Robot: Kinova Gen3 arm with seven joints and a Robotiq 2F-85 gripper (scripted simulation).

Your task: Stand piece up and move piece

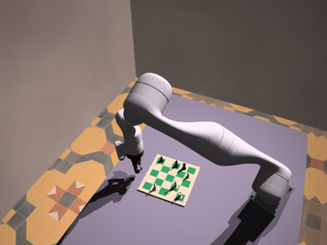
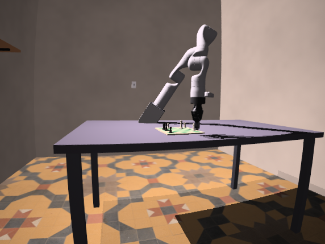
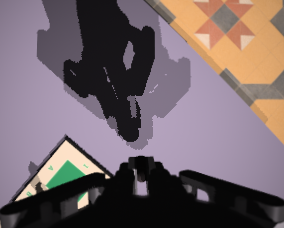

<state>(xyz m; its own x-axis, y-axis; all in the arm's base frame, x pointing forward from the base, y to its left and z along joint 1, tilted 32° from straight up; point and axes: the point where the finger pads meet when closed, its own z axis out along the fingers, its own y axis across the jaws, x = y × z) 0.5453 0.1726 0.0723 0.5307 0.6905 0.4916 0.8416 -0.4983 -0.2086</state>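
Hand (image 1: 138, 169) nearly closed, pinching a small dark chess piece (image 3: 141, 169) between the fingertips. Hanging low over the desk (image 1: 200, 223) just off the board (image 1: 143, 187), toward the desk's wall-side edge.

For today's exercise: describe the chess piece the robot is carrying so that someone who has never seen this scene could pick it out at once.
Start at the purple table and find the small green-and-cream chessboard on it. Just off the board's edge, towards the tiled floor, the white arm's black gripper points down with its jaws shut on a small dark piece. Unlike the seven pieces standing on squares, it is off the board, pinched between the jaws.
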